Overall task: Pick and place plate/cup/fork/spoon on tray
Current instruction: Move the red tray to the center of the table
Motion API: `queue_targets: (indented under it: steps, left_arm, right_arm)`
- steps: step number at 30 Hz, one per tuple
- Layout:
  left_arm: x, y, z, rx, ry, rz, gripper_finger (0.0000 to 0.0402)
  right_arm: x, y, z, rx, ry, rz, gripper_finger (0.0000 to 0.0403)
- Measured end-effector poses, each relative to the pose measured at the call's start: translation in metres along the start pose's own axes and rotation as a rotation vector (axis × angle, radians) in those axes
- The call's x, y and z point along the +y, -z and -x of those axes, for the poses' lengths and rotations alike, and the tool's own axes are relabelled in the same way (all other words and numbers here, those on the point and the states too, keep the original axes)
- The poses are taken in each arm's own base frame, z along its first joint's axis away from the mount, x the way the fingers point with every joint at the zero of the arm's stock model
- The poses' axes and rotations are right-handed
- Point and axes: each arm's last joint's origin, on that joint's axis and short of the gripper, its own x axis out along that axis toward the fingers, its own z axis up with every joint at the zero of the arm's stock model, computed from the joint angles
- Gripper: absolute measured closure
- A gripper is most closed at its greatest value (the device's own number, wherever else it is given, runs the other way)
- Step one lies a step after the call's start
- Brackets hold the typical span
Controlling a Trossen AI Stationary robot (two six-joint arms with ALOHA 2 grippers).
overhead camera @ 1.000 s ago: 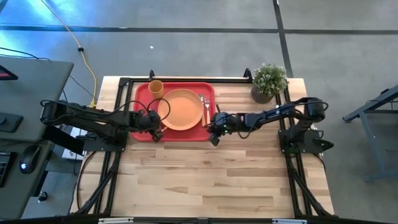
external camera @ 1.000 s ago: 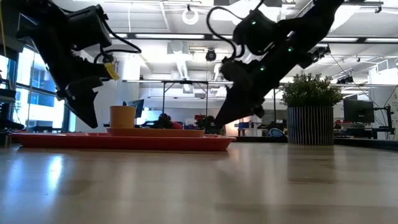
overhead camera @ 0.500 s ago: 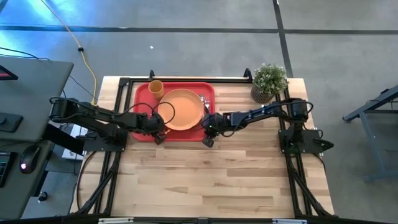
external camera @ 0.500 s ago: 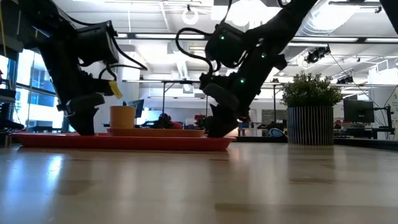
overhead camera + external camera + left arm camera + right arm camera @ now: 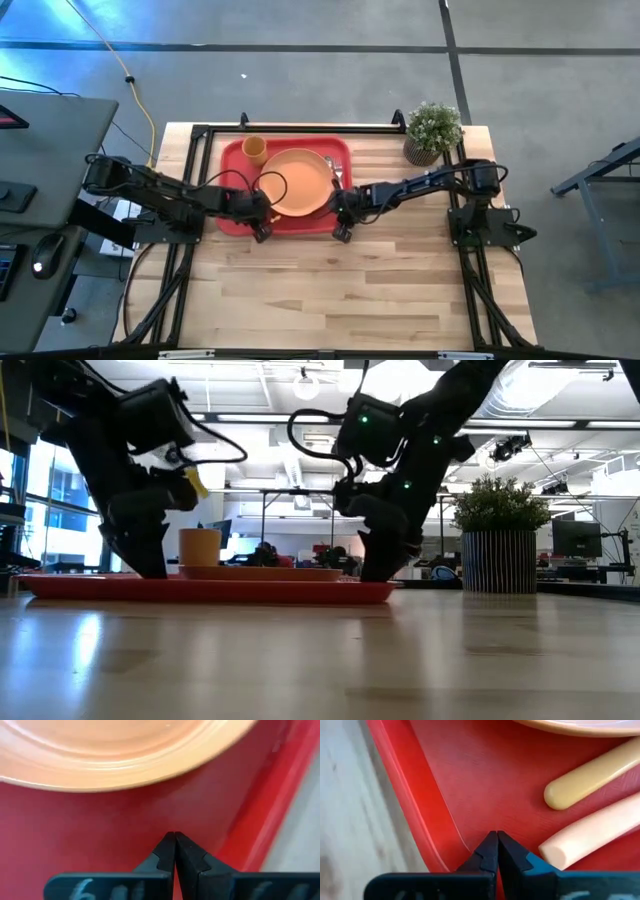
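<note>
I see both grippers pinched closed on the tray [image 5: 228, 216]: the left gripper [image 5: 261, 232] and right gripper [image 5: 341, 233] at its near corners. Behind lie the plate [image 5: 297, 182], spoon [image 5: 587, 774], fork [image 5: 595, 836], then the cup [image 5: 255, 149].

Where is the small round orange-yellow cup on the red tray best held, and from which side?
Probably one wall at the rim, coming down from above: the small round orange-yellow cup stands upright, mouth up, in a far corner of the red rectangular tray, with the round orange plate close beside it, so a sideways approach looks cramped.
</note>
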Motion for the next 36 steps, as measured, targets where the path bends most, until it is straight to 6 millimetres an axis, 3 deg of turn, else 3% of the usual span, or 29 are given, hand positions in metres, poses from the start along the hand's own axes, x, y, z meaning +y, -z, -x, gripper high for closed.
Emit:
queue_targets:
  steps: [10, 20, 36]
  left_arm:
    - [-0.030, 0.007, 0.006, -0.073, 0.143, -0.031, 0.0401]
    - [-0.048, 0.010, 0.012, -0.157, 0.227, -0.083, 0.0401]
    - [-0.066, -0.018, 0.032, -0.315, 0.273, -0.261, 0.0401]
  right_arm:
    - [0.029, 0.027, 0.011, 0.157, 0.009, 0.006, 0.0403]
    - [0.061, 0.061, 0.027, 0.297, 0.047, 0.071, 0.0403]
    - [0.108, 0.102, 0.039, 0.279, 0.123, 0.063, 0.0403]
